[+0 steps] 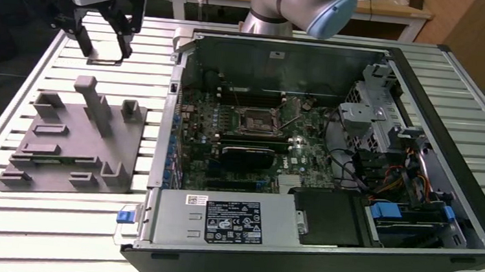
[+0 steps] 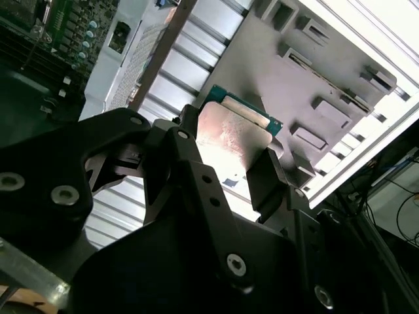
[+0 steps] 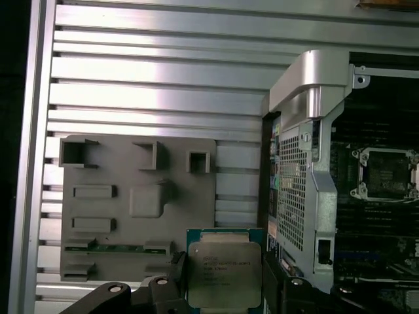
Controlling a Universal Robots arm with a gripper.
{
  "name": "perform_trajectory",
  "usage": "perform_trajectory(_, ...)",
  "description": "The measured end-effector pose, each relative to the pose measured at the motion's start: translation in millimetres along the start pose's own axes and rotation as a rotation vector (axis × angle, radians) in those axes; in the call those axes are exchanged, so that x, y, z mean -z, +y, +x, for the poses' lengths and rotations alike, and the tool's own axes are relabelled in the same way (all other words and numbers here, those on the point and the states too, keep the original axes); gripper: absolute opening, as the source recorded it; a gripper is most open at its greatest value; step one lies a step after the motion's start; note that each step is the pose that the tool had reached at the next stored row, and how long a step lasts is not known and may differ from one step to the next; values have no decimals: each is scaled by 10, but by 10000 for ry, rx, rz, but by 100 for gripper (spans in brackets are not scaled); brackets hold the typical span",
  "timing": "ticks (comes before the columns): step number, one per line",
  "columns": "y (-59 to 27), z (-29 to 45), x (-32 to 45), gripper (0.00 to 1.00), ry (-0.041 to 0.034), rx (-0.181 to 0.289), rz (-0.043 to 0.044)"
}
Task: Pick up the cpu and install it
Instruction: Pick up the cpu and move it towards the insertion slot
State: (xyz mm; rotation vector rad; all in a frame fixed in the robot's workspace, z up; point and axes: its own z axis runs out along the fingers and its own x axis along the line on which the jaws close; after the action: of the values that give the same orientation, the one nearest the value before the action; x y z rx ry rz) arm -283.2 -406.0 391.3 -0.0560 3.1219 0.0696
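The step in hand is judged to be the carry of the chip towards the computer. The cpu (image 3: pixel 224 275) is clamped flat in the tool (image 1: pixel 105 52), its metal top turned to the first wrist camera. A finger (image 2: pixel 265 183) is pressed against each of two opposite edges.

For this to be done well, the chip should be held level and gripped by its edges only. The metal wall of the computer case (image 1: pixel 319 265) should be cleared with room to spare. No tilt should be allowed, since a flat part could slip from so narrow a hold.

In the exterior view the tool hangs above the counter (image 1: pixel 45 224), past the far end of the grey tray (image 1: pixel 77 142) and to the exterior view's left of the case. The cpu is seen apart from both tray and counter. The socket (image 1: pixel 255 119) on the board inside the case lies well apart from it.
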Motion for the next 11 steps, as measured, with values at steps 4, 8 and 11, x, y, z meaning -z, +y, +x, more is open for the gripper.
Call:
perform_trajectory(4, -3, -63, -1, 54, 2, 0, 0)
perform_trajectory(8, -4, -118, -2, 54, 3, 0, 0)
perform_trajectory(11, -6, -149, -3, 54, 3, 0, 0)
